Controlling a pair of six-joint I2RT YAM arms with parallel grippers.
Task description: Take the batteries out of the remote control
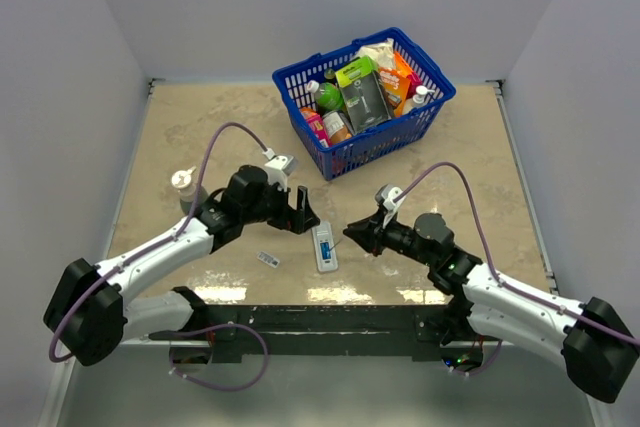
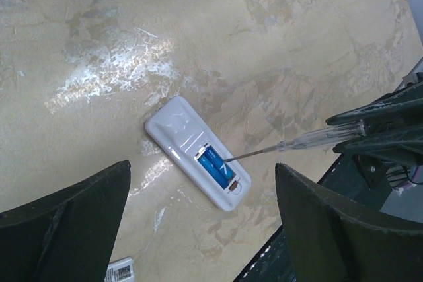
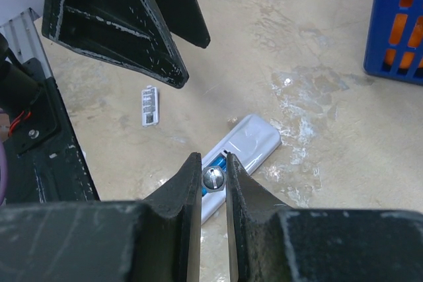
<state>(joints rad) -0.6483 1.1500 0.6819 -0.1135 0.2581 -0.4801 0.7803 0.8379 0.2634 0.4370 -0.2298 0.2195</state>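
Observation:
The white remote control point(image 1: 325, 245) lies flat near the table's front edge, its recess open. Blue batteries point(image 2: 215, 166) sit inside the recess of the remote point(image 2: 173, 125). My right gripper point(image 1: 355, 235) is shut on a clear-handled screwdriver point(image 2: 317, 138), whose thin metal tip touches the batteries. In the right wrist view the screwdriver's end cap point(image 3: 214, 177) sits between the fingers of my right gripper point(image 3: 213, 163), above the remote point(image 3: 254, 138). My left gripper point(image 1: 300, 209) is open and empty, hovering just above and behind the remote with its jaws wide apart point(image 2: 201, 170).
A blue basket point(image 1: 385, 145) full of groceries stands at the back centre and shows in the right wrist view point(image 3: 396, 31). A spray-top bottle point(image 1: 185, 187) stands at the left. A small white labelled piece point(image 1: 267, 259) lies left of the remote. The table's dark front rail point(image 2: 310, 236) is close.

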